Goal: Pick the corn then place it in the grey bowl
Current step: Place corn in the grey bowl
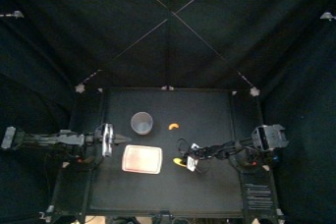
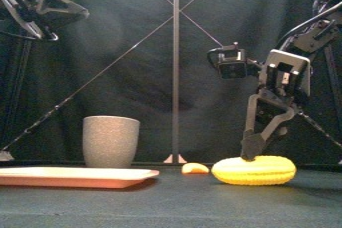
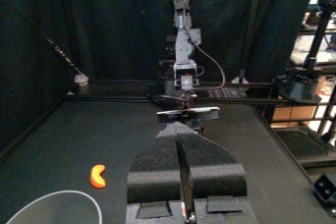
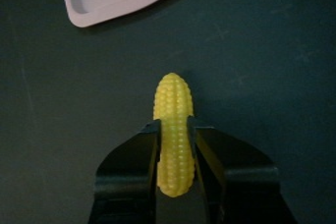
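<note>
Small black table (image 1: 217, 110) across the lower half of the top view, bare toward its back. Flat pink rectangular tray (image 2: 74, 177) at the lower left of the front view, empty as far as seen. Tall grey speckled cup (image 2: 111, 140), the task's bowl, upright just behind the tray and left of centre. Left gripper (image 3: 184, 141) parked at the left of the top view, well apart from the work, jaws pressed together on nothing. Right gripper (image 2: 254, 154) lowered at the right of the front view, jaws drawn in to the width of the yellow toy corn cob (image 4: 174, 95) and seemingly touching both its flanks near the middle. Cob lying flat on the table at the lower right of the front view, well apart from the cup. Small curved orange toy (image 2: 195, 169) on the table between cup and cob, no part of the job. Judged roughly a third done: reach made and grasp made or nearly so; lift, carry leftward to the cup and release all left to do. Cannot tell how firmly the jaws bite, with neither gap nor squeeze to be made out. Cup's inside hidden in the front view and too small in the top view to check; only an arc of its rim, cut off at the lower left corner of the left wrist view. Orange toy too small to identify.
</note>
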Available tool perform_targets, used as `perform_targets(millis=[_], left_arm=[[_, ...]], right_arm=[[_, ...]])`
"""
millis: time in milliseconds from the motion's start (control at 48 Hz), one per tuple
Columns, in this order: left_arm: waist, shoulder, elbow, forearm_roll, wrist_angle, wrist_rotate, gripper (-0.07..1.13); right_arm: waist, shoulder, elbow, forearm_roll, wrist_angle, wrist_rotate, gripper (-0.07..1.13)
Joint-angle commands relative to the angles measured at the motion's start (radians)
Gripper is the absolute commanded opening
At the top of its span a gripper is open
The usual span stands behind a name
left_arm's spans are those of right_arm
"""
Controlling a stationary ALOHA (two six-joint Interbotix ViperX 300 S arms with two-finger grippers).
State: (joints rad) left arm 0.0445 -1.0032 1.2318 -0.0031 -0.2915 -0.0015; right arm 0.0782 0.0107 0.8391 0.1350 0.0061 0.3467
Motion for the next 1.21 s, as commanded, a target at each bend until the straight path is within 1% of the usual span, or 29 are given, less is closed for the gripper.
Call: perform_targets(millis=[21,229,354,500,625,750,875,1083,1208], left_arm=[[0.002,0.002,-0.015,0.002,-0.005,0.002,-0.04],[0.002,0.002,-0.015,0.002,-0.006,0.002,-0.04],[0.002,0.002,-0.015,0.002,-0.005,0.002,-0.04],[0.002,0.002,-0.015,0.002,-0.005,0.002,-0.04],[0.002,0.002,-0.015,0.002,-0.005,0.002,-0.04],[0.002,0.002,-0.015,0.002,-0.005,0.002,-0.04],[0.002,0.000,-0.015,0.000,-0.005,0.002,-0.04],[0.002,0.000,-0.015,0.000,-0.005,0.002,-0.04],[0.002,0.002,-0.015,0.000,0.000,0.002,-0.04]], right_arm=[[-0.006,-0.020,-0.028,-0.008,0.000,-0.003,0.51],[-0.052,-0.049,-0.080,-0.071,0.044,-0.002,0.51],[-0.091,-0.077,-0.138,-0.130,0.092,-0.005,0.51],[-0.178,-0.094,-0.249,-0.238,0.107,0.000,0.51],[-0.241,-0.064,-0.373,-0.293,0.104,-0.005,0.51],[-0.287,-0.006,-0.511,-0.345,0.094,-0.008,0.51],[-0.302,0.074,-0.629,-0.371,0.074,-0.008,0.51],[-0.305,0.244,-0.838,-0.414,0.074,-0.006,0.51],[-0.313,0.307,-0.896,-0.411,0.115,-0.005,0.52]])
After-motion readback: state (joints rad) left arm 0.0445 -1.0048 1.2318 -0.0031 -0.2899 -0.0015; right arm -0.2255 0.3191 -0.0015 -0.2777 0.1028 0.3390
